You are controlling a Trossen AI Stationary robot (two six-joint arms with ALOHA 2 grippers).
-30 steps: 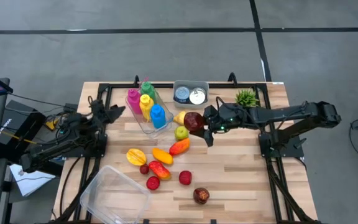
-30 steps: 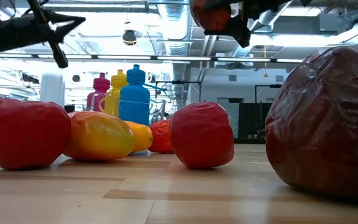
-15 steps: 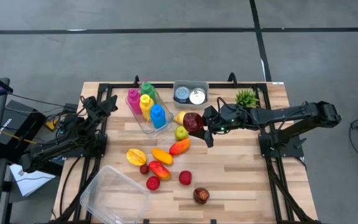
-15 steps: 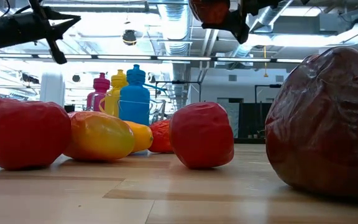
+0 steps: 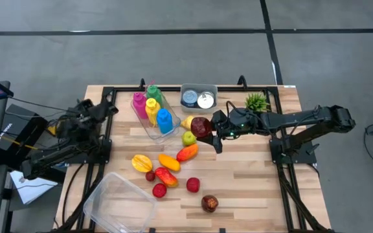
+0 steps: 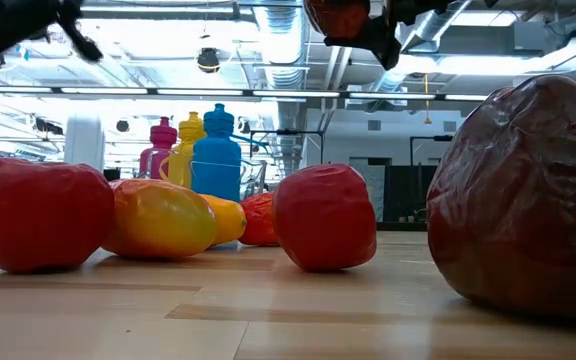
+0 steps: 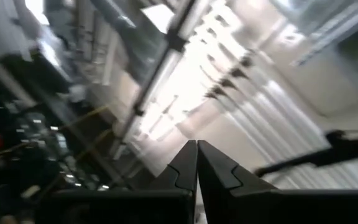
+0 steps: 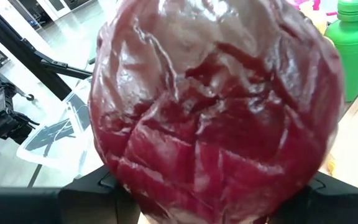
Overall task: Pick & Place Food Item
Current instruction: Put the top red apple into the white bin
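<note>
A dark red, wrinkled round food item (image 5: 201, 126) hangs in the air above the table's middle, and my right gripper (image 5: 211, 128) is part open around it, holding it. It fills the right wrist view (image 8: 216, 106) and shows at the top of the low view (image 6: 340, 20). Below and nearer, several loose fruits lie on the wooden table, among them a green apple (image 5: 189, 137), an orange-red mango (image 5: 186, 153) and another dark red ball (image 5: 210, 204). My left gripper (image 5: 110, 109) is shut and empty at the table's left edge, pointing upward (image 7: 197, 168). My right gripper pinches the dark red food item between its two fingers, one on each opposite side (image 8: 114, 180). The fingers come roughly level from the table's right side. The item is lifted clear of the table and sticks out beyond the fingertips.
A clear tray with coloured bottles (image 5: 153, 113) stands at the far middle, and beside it is a bin with tins (image 5: 198, 98). A green plant (image 5: 258, 101) sits at the far right. A clear plastic container (image 5: 118, 200) lies at the near left. Black frame rails run along both sides.
My left gripper has drawn back toward the table's left edge, risen and tipped upward, staying shut. In the low view it has slid off toward the upper left corner. My right gripper and the dark red item have kept still.
</note>
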